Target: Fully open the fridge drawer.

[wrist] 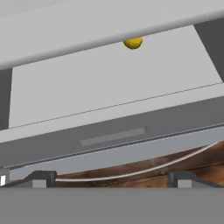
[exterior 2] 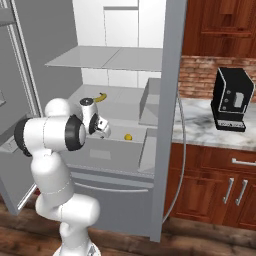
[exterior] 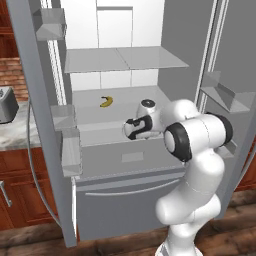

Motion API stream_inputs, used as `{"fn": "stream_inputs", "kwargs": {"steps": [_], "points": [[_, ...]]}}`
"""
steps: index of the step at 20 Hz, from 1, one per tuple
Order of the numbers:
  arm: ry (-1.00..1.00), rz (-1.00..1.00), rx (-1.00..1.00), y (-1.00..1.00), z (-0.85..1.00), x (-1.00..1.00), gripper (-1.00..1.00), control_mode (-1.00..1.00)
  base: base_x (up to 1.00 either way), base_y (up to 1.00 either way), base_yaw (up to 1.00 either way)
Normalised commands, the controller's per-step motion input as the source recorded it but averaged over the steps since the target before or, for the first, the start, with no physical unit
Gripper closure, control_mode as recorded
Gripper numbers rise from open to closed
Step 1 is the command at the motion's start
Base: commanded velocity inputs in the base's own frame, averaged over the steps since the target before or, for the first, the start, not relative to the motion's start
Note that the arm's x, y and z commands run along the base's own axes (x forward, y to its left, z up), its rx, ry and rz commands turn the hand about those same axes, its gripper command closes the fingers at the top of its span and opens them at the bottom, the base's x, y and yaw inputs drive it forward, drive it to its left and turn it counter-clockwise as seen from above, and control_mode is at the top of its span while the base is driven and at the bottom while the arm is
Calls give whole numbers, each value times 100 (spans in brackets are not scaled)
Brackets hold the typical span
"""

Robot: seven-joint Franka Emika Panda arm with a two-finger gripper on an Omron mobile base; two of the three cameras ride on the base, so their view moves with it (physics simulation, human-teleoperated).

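Grey fridge drawer (wrist: 113, 138) below gripper (wrist: 109, 178)

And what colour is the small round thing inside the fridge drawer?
Yellow. The small round thing lies in the fridge drawer; the hand view shows it best.

Light-grey fridge drawer (wrist: 113, 94), yellow banana (exterior: 105, 101), yellow ball (wrist: 132, 43), black coffee machine (exterior 2: 230, 99).
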Motion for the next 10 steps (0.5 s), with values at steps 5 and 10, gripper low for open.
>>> {"fn": "stream_inputs", "kwargs": {"steps": [5, 10], "points": [[0, 0, 0, 0, -20, 20, -100, -100, 0, 0, 0], [0, 0, -2, 0, -26, 9, -100, -100, 0, 0, 0]]}}
